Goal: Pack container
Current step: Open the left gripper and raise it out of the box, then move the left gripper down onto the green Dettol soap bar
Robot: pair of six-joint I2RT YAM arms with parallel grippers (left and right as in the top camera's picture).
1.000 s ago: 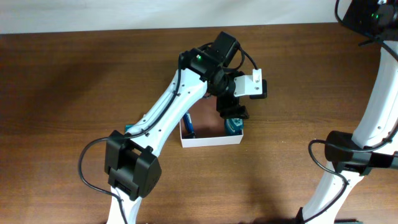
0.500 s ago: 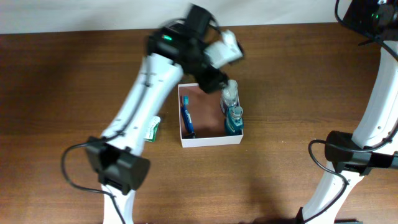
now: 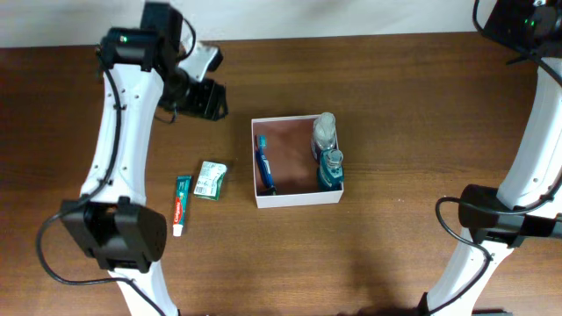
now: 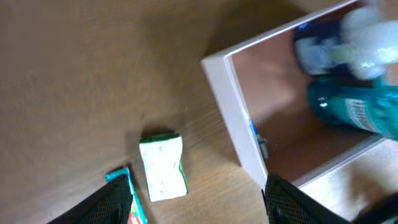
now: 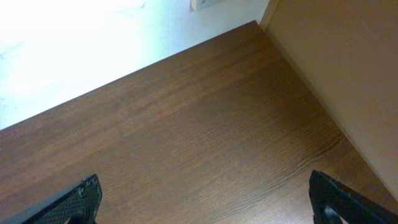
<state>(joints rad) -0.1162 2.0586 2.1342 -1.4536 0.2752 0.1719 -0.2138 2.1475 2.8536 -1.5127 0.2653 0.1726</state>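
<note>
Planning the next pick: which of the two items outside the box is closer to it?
The small green-and-white packet. It lies between the toothpaste tube and the container, while the tube sits farther out.

No legible text — seemingly too blurred

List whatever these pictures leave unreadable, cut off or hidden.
Left wrist view: white-capped clear bottle, blurred, label unreadable.
Left wrist view: red-and-white toothpaste tube, cut off by the bottom edge.
Overhead: small green-and-white box, print too small to read.
Overhead: right gripper, partly outside the frame; its wrist view shows fingertips only.
</note>
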